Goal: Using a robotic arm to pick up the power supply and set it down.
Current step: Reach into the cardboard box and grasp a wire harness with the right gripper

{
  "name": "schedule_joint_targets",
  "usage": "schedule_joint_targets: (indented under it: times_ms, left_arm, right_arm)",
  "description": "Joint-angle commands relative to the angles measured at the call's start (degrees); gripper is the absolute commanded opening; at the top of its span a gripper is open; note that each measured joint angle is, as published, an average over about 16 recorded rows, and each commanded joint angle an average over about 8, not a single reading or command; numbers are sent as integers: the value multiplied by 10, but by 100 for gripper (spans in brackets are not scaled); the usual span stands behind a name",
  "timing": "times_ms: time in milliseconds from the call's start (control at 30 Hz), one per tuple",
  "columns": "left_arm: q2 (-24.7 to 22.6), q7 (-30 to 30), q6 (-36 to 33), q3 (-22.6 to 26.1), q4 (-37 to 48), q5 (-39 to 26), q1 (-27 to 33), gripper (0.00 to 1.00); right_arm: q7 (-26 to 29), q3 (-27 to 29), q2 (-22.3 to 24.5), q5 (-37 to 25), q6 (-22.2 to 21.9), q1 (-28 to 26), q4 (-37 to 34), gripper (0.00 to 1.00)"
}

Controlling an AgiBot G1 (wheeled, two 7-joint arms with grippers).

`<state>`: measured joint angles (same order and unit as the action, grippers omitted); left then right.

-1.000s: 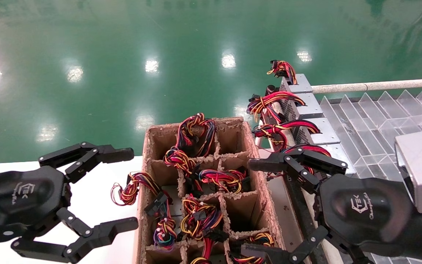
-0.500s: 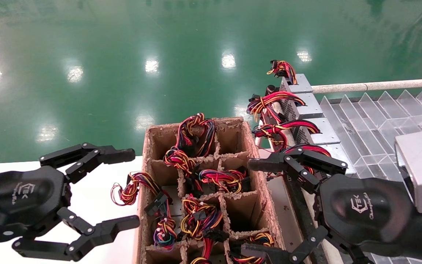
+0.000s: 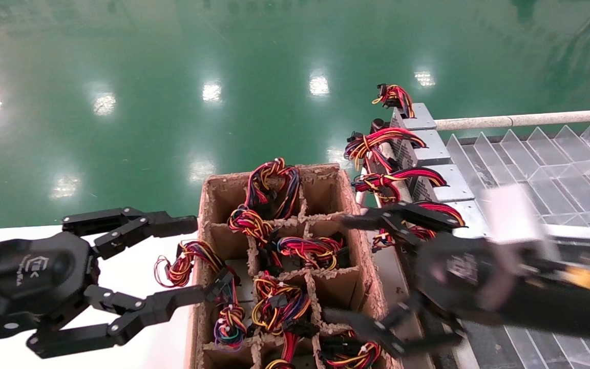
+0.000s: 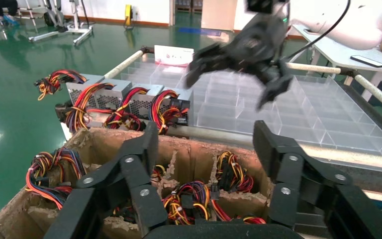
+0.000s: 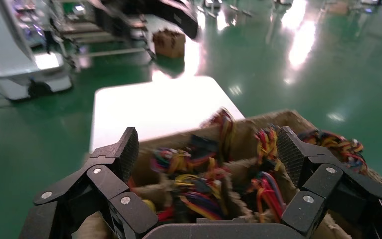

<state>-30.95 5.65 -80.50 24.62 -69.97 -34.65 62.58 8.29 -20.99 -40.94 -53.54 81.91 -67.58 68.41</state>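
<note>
In the head view, a brown cardboard crate [image 3: 357,241] split by dividers stands in the middle, its compartments holding power supplies buried under bundles of red, yellow, orange and black wires [image 3: 274,187]. The left hand [image 3: 192,259] hangs beside the crate over the white worktop [image 3: 131,266], fingers spread wide; its nearer fingertip touches the crate's left wall by a wire loop that spills over the edge. The right hand [image 3: 346,271] hangs over the crate's right side, fingers open and gripping nothing; it is blurred. Behind it, a row of grey power supplies [image 3: 430,146] stands along the left edge of a clear plastic divider tray [image 3: 546,164], their wires drooping toward the crate. The floor [image 3: 172,77] is glossy green.

In the left wrist view, the left hand's two black fingers [image 4: 139,169] are open in front of the crate's wall [image 4: 189,157]. Beyond it stand the same grey power supplies [image 4: 99,92] against the clear tray [image 4: 298,114], and the right hand [image 4: 229,84] floats open above the tray on its white arm [image 4: 343,20].

In the right wrist view, the right hand [image 5: 206,149] is open above the crate's compartments [image 5: 238,167], with coloured wires between its fingertips and the white worktop [image 5: 154,109] farther off.
</note>
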Motion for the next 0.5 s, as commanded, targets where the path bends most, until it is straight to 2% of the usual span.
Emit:
schedule_joint_targets:
  times_ms: [33, 267, 333, 500]
  left_arm:
    - [0, 0, 0, 0, 0, 0, 0, 0]
    - [0, 0, 0, 0, 0, 0, 0, 0]
    - [0, 0, 0, 0, 0, 0, 0, 0]
    - [0, 0, 0, 0, 0, 0, 0, 0]
  right_arm:
    - [-1, -13, -19, -26, -12, -14, -10, 100]
    - [-51, -79, -119, -138, -11, -107, -149, 98]
    - [-71, -93, -141, -162, -8, -127, -193, 81]
    - [-119, -113, -174, -193, 7, -162, -283, 19]
